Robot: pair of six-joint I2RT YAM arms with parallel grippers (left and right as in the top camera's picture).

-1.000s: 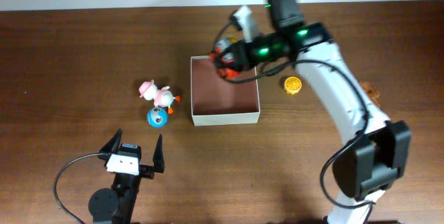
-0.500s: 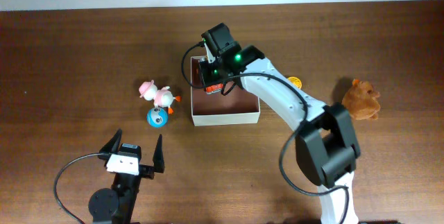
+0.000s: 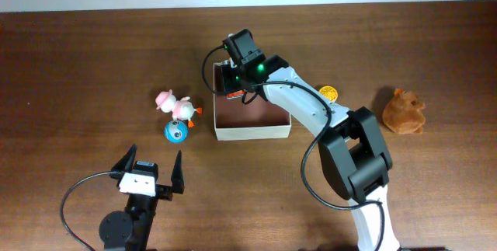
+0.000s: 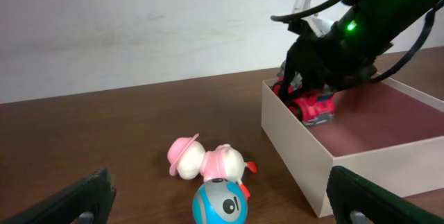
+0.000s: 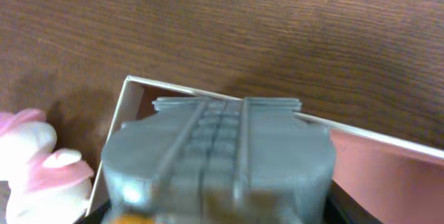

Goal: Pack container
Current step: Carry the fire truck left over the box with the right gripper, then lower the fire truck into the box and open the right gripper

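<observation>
The container (image 3: 252, 133) is a shallow cream box with a pink-brown inside, at the table's middle. My right gripper (image 3: 236, 89) is down in its far-left corner, shut on a red and grey toy truck (image 3: 235, 96). In the left wrist view the truck (image 4: 316, 106) sits low inside the box wall (image 4: 291, 134) with the fingers around it. In the right wrist view the grey truck body (image 5: 222, 148) fills the space between the jaws, over the box rim (image 5: 374, 141). My left gripper (image 3: 154, 158) is open and empty near the table's front edge.
A pink and white duck toy (image 3: 177, 106) and a blue ball (image 3: 176, 132) lie just left of the box. They also show in the left wrist view, the duck (image 4: 208, 163) behind the ball (image 4: 220, 202). An orange disc (image 3: 328, 94) and a brown plush (image 3: 404, 113) lie to the right.
My right arm has swung left across the box, carrying the toy truck from above the middle of its far edge to its far-left corner and lowering it. The brown plush is now uncovered. The left arm is still.
</observation>
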